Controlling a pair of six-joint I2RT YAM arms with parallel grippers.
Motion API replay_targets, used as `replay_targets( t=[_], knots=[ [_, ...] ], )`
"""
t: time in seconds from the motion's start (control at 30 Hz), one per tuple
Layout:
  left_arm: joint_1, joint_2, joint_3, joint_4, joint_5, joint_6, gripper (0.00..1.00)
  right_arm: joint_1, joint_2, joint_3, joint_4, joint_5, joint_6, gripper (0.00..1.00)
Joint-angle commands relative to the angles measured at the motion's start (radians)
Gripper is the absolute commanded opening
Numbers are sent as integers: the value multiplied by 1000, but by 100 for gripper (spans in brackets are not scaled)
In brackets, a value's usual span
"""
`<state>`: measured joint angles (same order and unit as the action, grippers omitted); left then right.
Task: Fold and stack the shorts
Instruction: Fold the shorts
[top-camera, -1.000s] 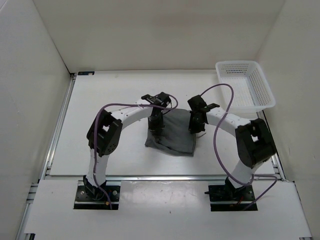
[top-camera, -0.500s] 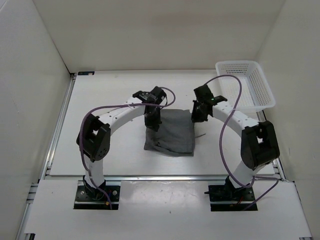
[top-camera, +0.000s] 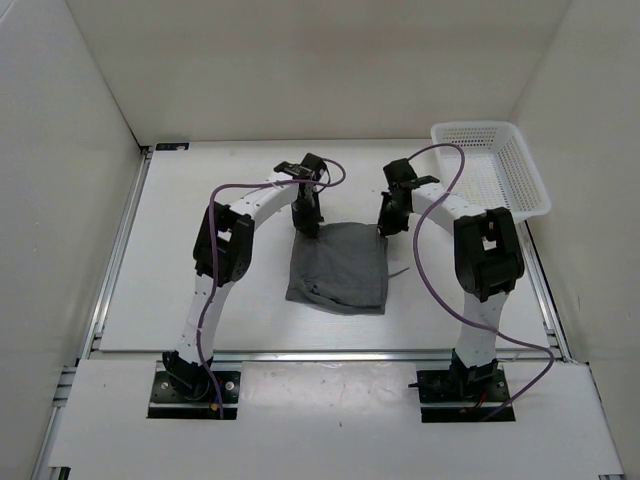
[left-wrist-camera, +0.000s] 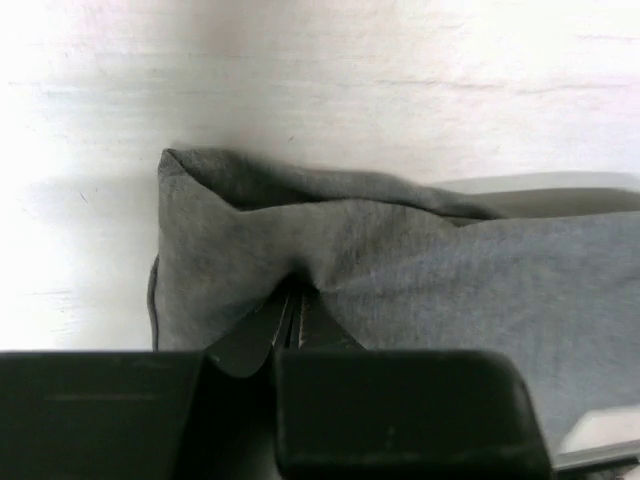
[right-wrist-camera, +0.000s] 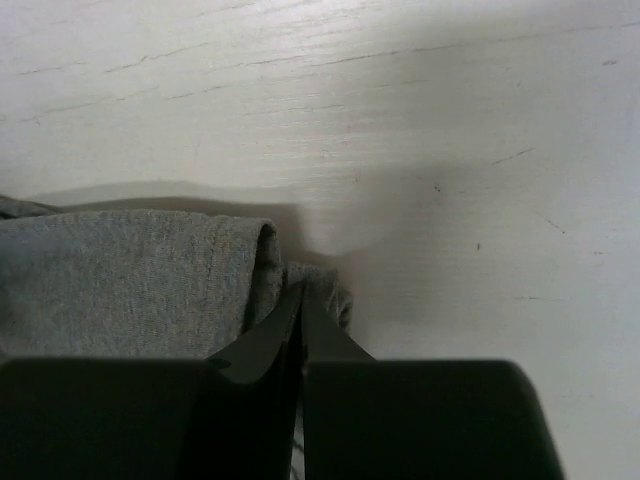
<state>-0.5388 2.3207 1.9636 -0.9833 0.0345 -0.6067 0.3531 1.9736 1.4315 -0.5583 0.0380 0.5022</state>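
Observation:
The grey shorts (top-camera: 338, 268) lie folded into a rough square in the middle of the white table. My left gripper (top-camera: 306, 222) sits at their far left corner, shut on the fabric edge; in the left wrist view the cloth (left-wrist-camera: 400, 250) puckers into the closed gripper (left-wrist-camera: 296, 300). My right gripper (top-camera: 386, 224) sits at their far right corner, shut on a small fold of cloth (right-wrist-camera: 150, 270), with the closed gripper (right-wrist-camera: 302, 295) at the corner.
A white mesh basket (top-camera: 490, 168) stands at the back right of the table. White walls enclose the table on three sides. A thin drawstring end (top-camera: 400, 270) trails off the shorts' right edge.
Both grippers have moved away from me, carrying the shorts' edge towards the back of the table. The fabric now lies flatter and spread in a square.

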Motion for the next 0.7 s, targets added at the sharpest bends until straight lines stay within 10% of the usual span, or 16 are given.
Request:
replay_targets(
  t=[0.0,0.13,0.17,0.2,0.27,0.33,0.47,0.67],
  knots=[
    [-6,-8,76,-67,18,21,10,0,-32,32,-11,0,13,0],
    [-6,-26,162,-136,-22,30,10,0,-119,66,-77,124,24,5],
    [-6,-40,202,-147,-22,30,10,0,-143,78,-92,160,24,15],
    [-6,-56,222,-158,-36,30,13,0,-169,78,-104,192,41,48],
    [-6,-109,279,-190,-47,51,24,0,-252,78,-141,253,62,68],
    [-6,-180,291,-203,-47,51,58,0,-345,41,-150,324,85,84],
    [-6,-345,259,-213,-56,62,89,0,-511,-46,-164,410,85,95],
    [28,-584,176,-203,-113,44,90,-31,-644,-144,-258,545,65,98]
  ],
)
